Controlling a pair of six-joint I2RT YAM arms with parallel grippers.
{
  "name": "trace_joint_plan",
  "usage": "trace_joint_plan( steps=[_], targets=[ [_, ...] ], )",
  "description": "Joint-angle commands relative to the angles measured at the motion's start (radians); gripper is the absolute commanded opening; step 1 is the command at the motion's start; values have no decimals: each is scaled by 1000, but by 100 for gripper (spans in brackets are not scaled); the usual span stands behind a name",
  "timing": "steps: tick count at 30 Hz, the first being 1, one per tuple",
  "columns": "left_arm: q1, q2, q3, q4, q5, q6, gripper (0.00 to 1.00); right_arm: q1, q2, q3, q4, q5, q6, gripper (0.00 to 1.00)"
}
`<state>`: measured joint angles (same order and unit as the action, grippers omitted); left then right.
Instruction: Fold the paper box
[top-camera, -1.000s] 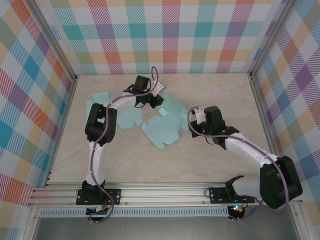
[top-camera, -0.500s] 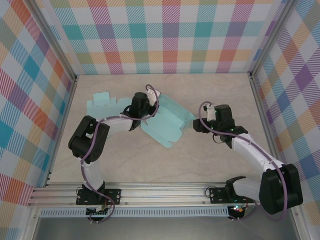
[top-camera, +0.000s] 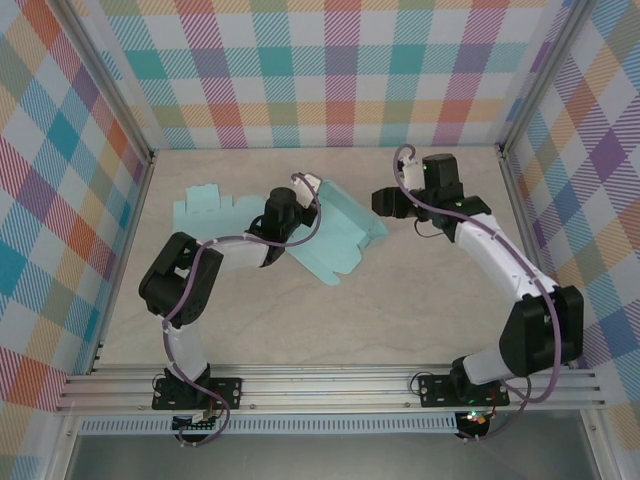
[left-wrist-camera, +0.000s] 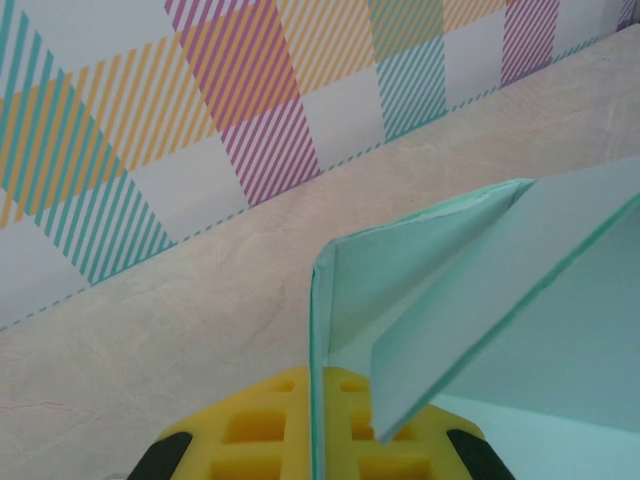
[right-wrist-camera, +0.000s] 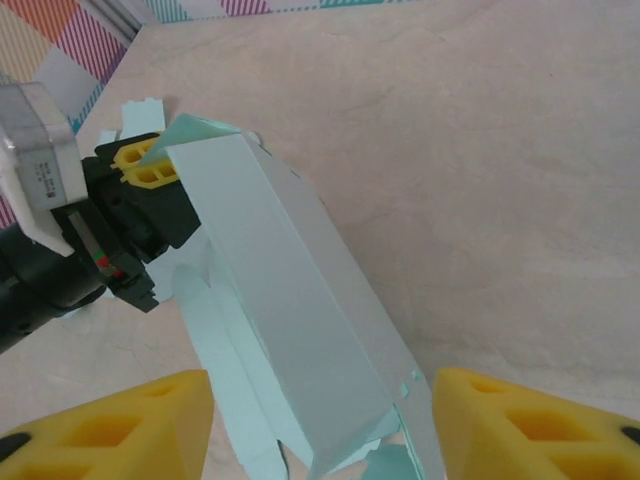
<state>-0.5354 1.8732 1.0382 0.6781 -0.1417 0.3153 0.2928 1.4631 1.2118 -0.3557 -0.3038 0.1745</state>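
Observation:
The paper box (top-camera: 337, 236) is a light teal card sheet, partly folded, with one long panel raised off the table. My left gripper (top-camera: 308, 195) is shut on its far left corner. In the left wrist view the card's edge (left-wrist-camera: 318, 330) runs straight down between the yellow pads (left-wrist-camera: 250, 430). My right gripper (top-camera: 384, 205) hovers open at the box's right end. In the right wrist view its yellow fingers (right-wrist-camera: 110, 430) stand wide on either side of the folded panel (right-wrist-camera: 290, 310) without touching it, and the left gripper (right-wrist-camera: 145, 165) shows at the far corner.
A second flat teal sheet (top-camera: 205, 208) lies at the back left of the beige table (top-camera: 400, 310). Checked walls (top-camera: 330, 70) close in the back and both sides. Bare tabletop stretches in front of the box.
The right gripper opened and swung from the box's near right side toward the back. The left arm rose higher, still clamping the card, and the flat sheet has become a folded shape.

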Motion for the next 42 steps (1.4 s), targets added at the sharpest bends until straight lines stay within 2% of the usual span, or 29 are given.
trace_joint_plan(
  steps=[1,7,20,27,33,39,42],
  targets=[
    [-6,24,12,55,-26,-18,0,18,57,54,-81,-36,-7,48],
    [-9,47,32,45,-39,-35,0,74,146,116,-87,-20,-20,30],
    [-12,98,40,48,-95,-79,0,142,288,136,-102,22,-25,20],
    [-12,109,-13,113,-128,-142,0,152,267,136,-109,48,-15,21],
    [-17,106,-72,249,-183,-180,0,145,196,184,-171,117,-45,34],
    [-33,139,-79,310,-219,-156,0,82,91,124,-153,100,-36,44],
    [-39,150,-69,317,-237,-153,0,23,54,80,-127,64,-3,46]
  ],
)
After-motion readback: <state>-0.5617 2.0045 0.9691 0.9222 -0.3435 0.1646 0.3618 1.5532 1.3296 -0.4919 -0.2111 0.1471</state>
